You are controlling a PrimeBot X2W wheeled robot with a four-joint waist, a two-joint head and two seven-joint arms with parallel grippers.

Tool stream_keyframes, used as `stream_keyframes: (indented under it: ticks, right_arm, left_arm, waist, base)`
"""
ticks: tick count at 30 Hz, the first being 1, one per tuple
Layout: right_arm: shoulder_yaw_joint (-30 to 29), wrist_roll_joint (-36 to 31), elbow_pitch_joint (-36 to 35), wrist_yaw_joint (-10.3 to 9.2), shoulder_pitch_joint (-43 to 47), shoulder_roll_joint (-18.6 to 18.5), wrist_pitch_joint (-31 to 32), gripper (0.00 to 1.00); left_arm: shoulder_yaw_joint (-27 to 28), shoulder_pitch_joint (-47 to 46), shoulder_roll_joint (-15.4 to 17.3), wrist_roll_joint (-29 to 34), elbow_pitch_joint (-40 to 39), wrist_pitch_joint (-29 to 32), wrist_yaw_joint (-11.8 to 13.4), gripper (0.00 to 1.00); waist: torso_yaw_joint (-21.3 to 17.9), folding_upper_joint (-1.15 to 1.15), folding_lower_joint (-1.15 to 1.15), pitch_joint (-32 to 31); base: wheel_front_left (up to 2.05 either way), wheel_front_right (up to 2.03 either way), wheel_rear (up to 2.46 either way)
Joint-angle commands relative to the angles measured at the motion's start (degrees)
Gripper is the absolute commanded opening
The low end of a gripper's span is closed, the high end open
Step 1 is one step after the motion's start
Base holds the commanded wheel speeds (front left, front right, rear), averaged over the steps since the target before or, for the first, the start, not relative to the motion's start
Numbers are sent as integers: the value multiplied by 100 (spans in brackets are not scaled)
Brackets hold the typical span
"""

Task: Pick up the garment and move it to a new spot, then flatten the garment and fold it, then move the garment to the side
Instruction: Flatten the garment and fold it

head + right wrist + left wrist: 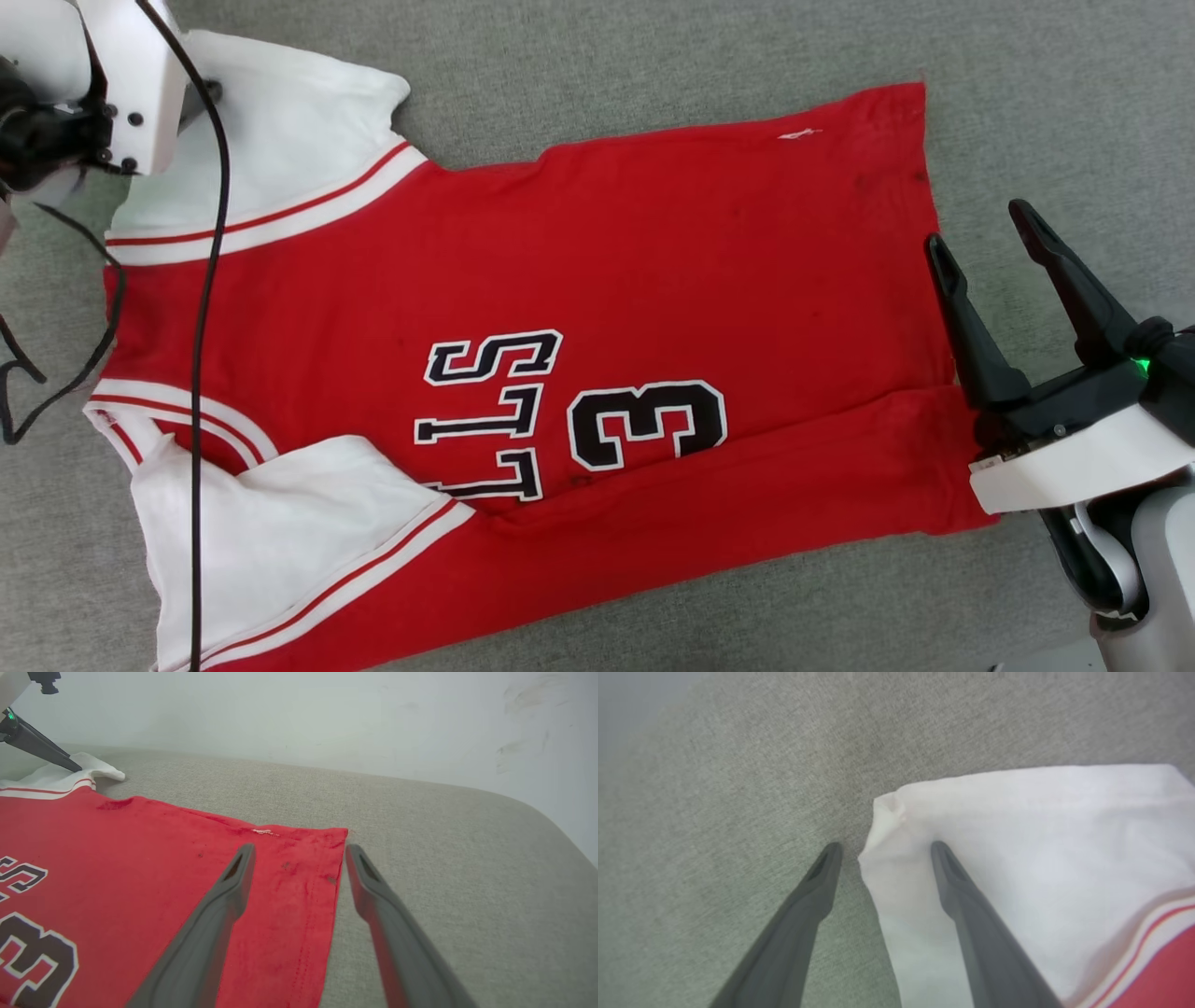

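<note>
The garment [597,271], a red jersey with white sleeves and a black number 3, lies spread on the grey surface with its collar to the left and its hem to the right. Its near long edge is folded over, covering part of the letters. My right gripper [978,231] stands open at the hem; in the right wrist view the hem edge [334,882] runs between the fingers of the right gripper [300,848]. My left gripper [886,845] is open at the far white sleeve [1017,835], one finger over the cloth and one over the grey surface. Nothing is held.
The grey padded surface [1055,103] extends beyond the hem, and its rounded edge [556,821] meets a pale wall [327,714]. A black cable [198,392] from my left arm [131,75] hangs across the collar end of the jersey.
</note>
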Motion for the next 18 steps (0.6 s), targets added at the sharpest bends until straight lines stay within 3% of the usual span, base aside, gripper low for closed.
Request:
stream_keyframes:
  ticks: [1,7,8,9,18]
  right_arm:
    - [9,-18,12,-5,-67,23,-33,100]
    - [36,11,112,-5,-185,-4,-82,100]
    - [37,22,126,-6,-205,-6,-94,100]
    - [42,31,128,-5,-230,-11,-97,100]
    - [-30,-89,177,-6,-754,-470,245,100]
  left_arm:
    - [-69,40,-34,-2,53,47,-50,100]
    - [-257,348,-149,-88,187,121,-169,100]
    - [-249,376,-158,-120,193,81,-189,4]
    - [-229,381,-165,-117,191,6,-200,0]
    - [-192,241,-253,69,69,-773,-237,0]
  waist:
    - [9,0,-1,49]
    - [50,0,-1,66]
    - [54,0,-1,57]
    - [56,0,-1,49]
    - [197,0,-1,-295]
  base:
    - [0,0,0]
    - [0,0,0]
    - [0,0,0]
    - [0,0,0]
    - [0,0,0]
